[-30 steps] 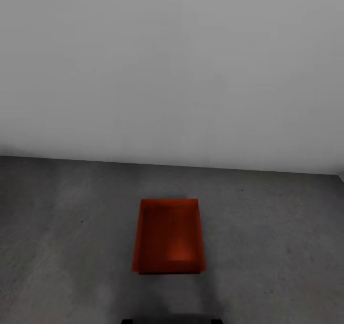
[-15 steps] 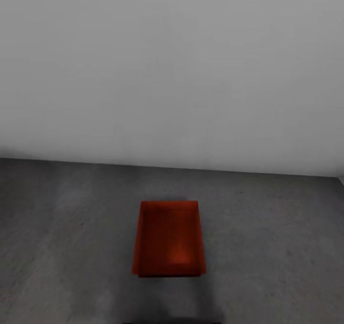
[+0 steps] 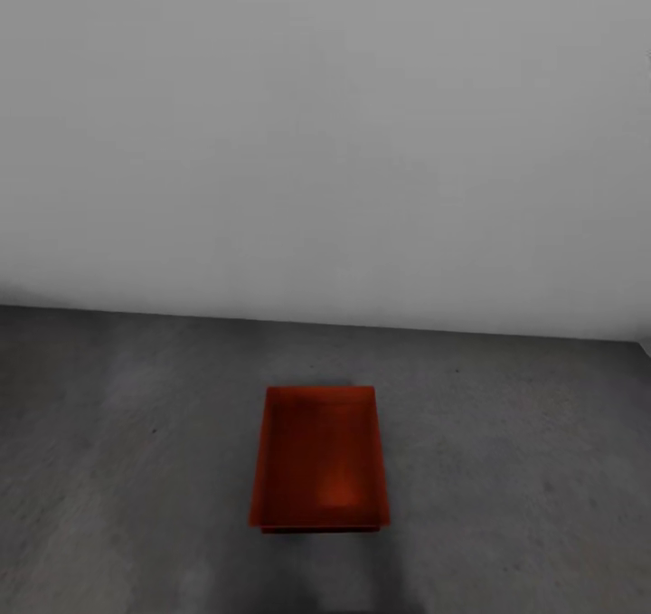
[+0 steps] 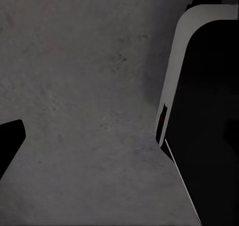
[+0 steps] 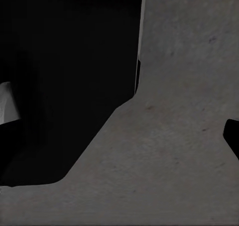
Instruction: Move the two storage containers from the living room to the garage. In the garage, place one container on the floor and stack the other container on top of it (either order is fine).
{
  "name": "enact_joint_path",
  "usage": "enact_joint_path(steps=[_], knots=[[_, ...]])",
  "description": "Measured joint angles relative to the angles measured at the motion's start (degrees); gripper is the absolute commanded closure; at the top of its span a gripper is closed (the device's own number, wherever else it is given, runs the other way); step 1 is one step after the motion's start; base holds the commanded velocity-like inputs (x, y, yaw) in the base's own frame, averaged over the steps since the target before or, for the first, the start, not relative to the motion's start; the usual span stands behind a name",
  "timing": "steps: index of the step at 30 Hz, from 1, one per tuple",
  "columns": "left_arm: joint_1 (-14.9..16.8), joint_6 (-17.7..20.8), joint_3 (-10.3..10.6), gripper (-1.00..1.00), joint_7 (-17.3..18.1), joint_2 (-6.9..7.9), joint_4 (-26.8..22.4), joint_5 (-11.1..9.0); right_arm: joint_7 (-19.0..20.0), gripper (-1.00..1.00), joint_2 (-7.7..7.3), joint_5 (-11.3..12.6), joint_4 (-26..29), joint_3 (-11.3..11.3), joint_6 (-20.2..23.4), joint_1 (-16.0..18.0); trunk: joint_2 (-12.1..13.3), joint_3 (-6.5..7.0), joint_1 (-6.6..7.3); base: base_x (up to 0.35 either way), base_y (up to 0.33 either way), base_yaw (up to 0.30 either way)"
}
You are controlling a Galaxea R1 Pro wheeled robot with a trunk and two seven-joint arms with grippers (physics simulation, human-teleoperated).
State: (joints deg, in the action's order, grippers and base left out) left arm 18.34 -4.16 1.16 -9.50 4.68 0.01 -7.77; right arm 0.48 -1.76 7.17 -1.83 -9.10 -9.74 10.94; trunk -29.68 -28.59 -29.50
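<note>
Storage container (image 3: pixel 318 457), orange-red, open-topped, thin-walled, sits upright on the dark grey floor (image 3: pixel 506 469) near the white wall (image 3: pixel 325 144); possibly two nested, can't tell. Judged: first placement done in the garage; next is fetching or stacking the second. Tool states: can't tell for either.

One orange-red, open-topped storage container (image 3: pixel 318 456) sat upright on the dark grey garage floor (image 3: pixel 136 469), a second rim edge showing just beneath it, near the white wall.
</note>
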Motion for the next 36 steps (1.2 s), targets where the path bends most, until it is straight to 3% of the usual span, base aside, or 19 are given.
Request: enact_joint_path(steps=[7,36], knots=[[0.00,-0.29,0.14,-1.00,-0.05,-0.10,-0.29,0.83,0.28,-1.00,0.04,0.13,0.00,0.00,0.40,-0.02,0.00,0.65,0.00,0.000,0.000,0.000],[-0.01,-0.36,0.07,-1.00,-0.05,-0.17,-0.25,0.69,0.08,-1.00,0.84,-0.22,0.00,0.00,1.05,-0.02,0.00,3.37,0.00,0.000,0.000,0.000]])
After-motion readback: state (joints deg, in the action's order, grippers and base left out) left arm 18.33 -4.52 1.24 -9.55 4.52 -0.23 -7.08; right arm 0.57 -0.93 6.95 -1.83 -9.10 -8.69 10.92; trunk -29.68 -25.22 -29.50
